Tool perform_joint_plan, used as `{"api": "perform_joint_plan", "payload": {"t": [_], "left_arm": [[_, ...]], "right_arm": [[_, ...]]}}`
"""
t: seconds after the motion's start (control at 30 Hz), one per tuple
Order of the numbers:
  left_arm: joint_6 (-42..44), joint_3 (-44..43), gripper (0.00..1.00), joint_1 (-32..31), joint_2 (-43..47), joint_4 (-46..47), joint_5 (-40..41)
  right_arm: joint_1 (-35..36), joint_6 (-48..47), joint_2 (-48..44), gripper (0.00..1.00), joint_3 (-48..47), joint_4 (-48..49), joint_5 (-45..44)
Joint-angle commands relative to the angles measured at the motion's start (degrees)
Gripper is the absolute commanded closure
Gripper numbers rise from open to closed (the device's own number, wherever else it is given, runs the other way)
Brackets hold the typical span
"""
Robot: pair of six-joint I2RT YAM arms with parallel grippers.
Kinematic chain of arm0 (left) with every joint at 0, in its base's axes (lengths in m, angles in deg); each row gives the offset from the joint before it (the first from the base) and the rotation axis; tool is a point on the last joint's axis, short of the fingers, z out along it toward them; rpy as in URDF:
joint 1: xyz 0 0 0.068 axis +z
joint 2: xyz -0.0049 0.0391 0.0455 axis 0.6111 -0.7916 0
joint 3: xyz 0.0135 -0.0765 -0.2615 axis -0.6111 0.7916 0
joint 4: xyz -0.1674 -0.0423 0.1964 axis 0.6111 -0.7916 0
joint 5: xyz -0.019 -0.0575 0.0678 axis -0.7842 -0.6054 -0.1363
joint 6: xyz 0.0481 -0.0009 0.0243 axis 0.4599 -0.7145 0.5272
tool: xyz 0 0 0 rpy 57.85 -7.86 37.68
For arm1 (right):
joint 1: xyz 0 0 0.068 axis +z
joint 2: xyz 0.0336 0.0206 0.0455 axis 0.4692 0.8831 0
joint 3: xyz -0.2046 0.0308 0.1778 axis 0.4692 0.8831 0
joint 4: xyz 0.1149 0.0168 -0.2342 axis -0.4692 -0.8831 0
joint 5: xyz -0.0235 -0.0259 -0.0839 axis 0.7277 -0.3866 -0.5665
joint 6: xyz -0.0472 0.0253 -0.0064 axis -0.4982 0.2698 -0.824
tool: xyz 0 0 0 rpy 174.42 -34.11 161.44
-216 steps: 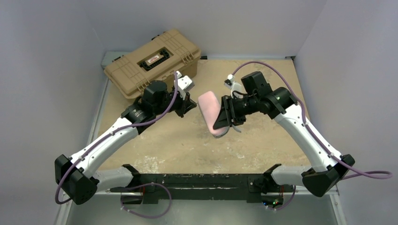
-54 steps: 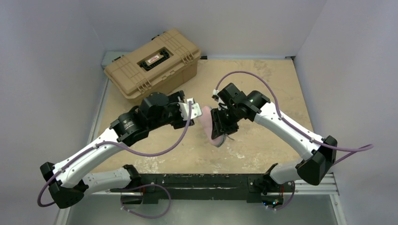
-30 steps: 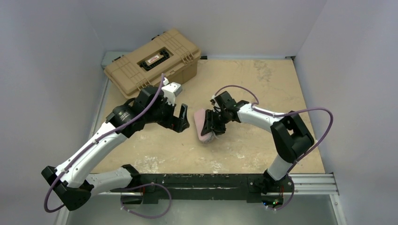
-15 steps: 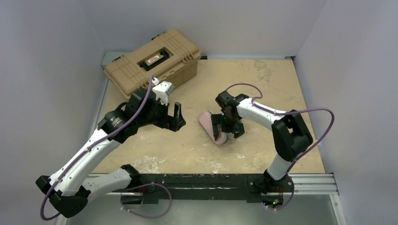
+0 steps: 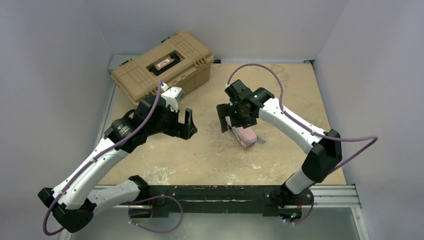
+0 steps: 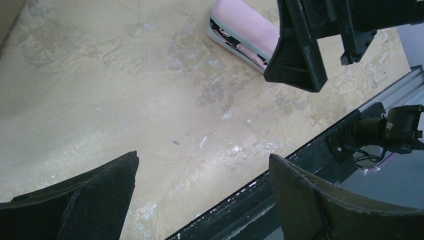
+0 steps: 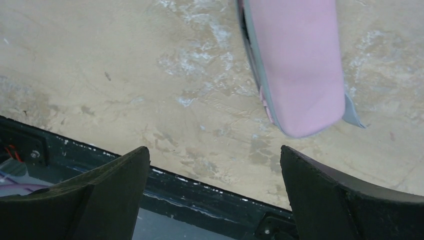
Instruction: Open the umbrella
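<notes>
Soft pink oblong umbrella (image 7: pixel 295 60) on scuffed board (image 5: pixel 200 155); left end effector (image 6: pixel 202 159) and right end effector (image 7: pixel 214 150) gape empty

No legible text anywhere.
The small red-and-white label (image 5: pixel 162 65) on the lid of the tan toolbox (image 5: pixel 187 52) is too small to read.

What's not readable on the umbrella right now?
- Top view: umbrella far end hidden under the right gripper.
- Right wrist: its upper end cut off by the frame's top edge.
- Left wrist: one end hidden behind the right gripper.
- Its handle and shaft: seen in no view.
</notes>
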Motion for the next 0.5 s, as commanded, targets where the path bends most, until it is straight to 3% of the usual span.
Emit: {"api": "perform_joint_plan", "payload": {"t": [0.0,0.2,0.47], "left_arm": [[-1.3,-1.5,0.0,0.5,0.0,1.3,-1.1],[-1.9,-1.2,0.0,0.5,0.8,0.7,-2.7],[-2.1,-0.2,0.0,0.5,2.3,0.4,-4.2]], "right_arm": [[1.1,-2.0,0.6,0.01,2.8,6.0,-0.9],[-0.2,-5.1,6.6,0.01,4.1,8.0,-9.9],[-5.3,-6.6,10.5,0.03,7.7,13.1,-8.4]]}}
